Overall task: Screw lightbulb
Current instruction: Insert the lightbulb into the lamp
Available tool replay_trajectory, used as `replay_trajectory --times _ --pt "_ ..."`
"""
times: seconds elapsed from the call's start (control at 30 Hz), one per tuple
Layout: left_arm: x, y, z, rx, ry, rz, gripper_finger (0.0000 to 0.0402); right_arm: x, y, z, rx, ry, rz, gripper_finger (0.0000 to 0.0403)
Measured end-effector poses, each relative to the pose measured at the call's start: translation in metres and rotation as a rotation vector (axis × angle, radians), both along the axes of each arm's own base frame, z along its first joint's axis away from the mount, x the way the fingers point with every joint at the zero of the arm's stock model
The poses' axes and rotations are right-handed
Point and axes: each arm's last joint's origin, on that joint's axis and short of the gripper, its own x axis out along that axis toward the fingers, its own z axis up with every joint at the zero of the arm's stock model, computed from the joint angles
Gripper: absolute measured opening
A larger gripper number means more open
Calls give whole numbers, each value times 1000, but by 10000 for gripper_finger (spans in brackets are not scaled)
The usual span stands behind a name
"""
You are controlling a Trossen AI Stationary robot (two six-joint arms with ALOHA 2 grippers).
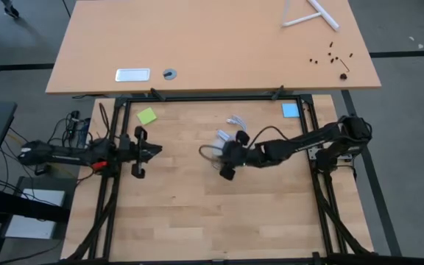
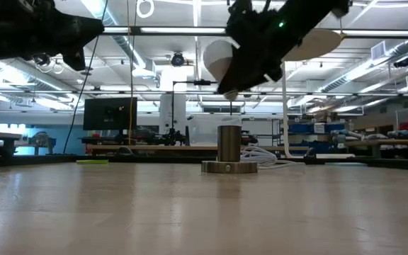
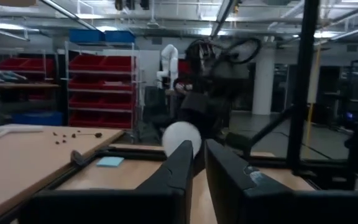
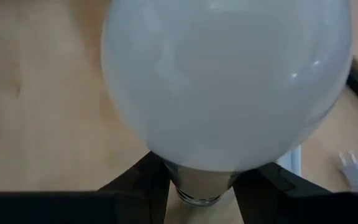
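A: What is the biggest thing in the scene?

B: The wooden work table (image 1: 197,213), edged by a black frame (image 1: 212,96). Beyond it stands a second, lighter desk (image 1: 219,44) carrying a white angled bracket (image 1: 309,15), some small dark bits (image 1: 333,57) and a white plate (image 1: 132,74).

A: And the arms?

B: The right arm reaches in from the table's right edge toward the middle. The right gripper (image 1: 232,152) has its fingers clamped on the narrow neck of the lightbulb (image 4: 229,81), just above the metallic screw end (image 4: 197,196). The left arm waits at the left side, raised off the table, pointing toward the centre. In its wrist view the left gripper (image 3: 199,163) shows its fingers close together with a thin gap, nothing between them.

A: So where is the bulb?

B: In the air, well above the wood. In the low view the white globe (image 2: 218,60) hangs tilted from the dark gripper, above and slightly to one side of the socket (image 2: 229,152), apart from it.

A: What sits around it?

B: The socket is a short metal cylinder on a round base, standing upright on the table. Behind it a white cord (image 2: 264,157) lies coiled; from above, the cord's bundle (image 1: 234,124) lies just past the right gripper. A green sticky note (image 1: 147,115) lies near the far left corner and a blue one (image 1: 291,110) near the far right.

A: Anything blocking the way?

B: From above, the right gripper and bulb cover the socket, so I cannot tell how they line up.
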Motion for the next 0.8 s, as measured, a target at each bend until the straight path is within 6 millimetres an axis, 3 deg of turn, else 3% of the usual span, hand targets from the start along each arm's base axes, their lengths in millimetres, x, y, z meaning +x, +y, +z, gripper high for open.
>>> replay_trajectory --times 0.13,0.37,0.47,0.8 --pt "8 0 2 0 -1 2 48 -3 -17 -18 41 -143 2 155" --pt "18 -1 1 0 -1 2 46 -27 -27 -48 46 -380 -6 155" --pt "21 -1 -1 0 15 5 46 -37 -28 -59 40 -372 -15 155" --pt "25 0 -3 -5 34 24 46 -40 -27 -63 27 -359 -6 155"
